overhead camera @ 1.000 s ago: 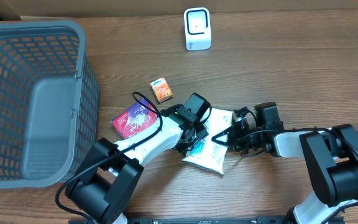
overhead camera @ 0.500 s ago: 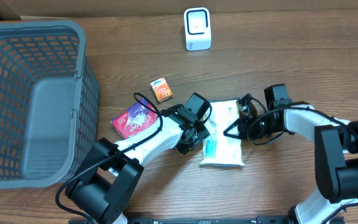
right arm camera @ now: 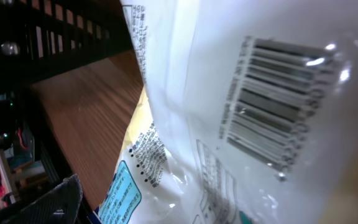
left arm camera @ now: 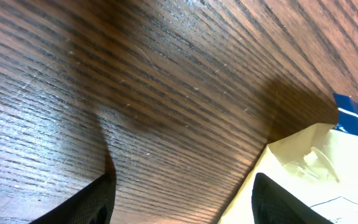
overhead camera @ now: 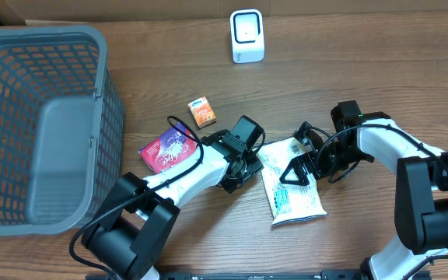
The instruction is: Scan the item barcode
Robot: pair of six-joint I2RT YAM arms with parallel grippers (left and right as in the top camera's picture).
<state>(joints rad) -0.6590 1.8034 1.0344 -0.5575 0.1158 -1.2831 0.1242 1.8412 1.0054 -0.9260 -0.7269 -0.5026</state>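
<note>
The left arm [overhead camera: 185, 175] reaches diagonally inward from the near left, its left gripper [left arm camera: 182, 210] held low with fingers apart, while the right arm [overhead camera: 395, 144] bends in from the right, its right gripper [overhead camera: 299, 153] spread wide.

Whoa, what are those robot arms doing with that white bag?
They are working on scanning a white packet. It lies flat on the wooden table between the two arms. The right claw looks spread open at the packet's edge, and its camera sees the barcode up close. The left claw is open and empty beside the packet. The white scanner stands at the far side of the table.
</note>
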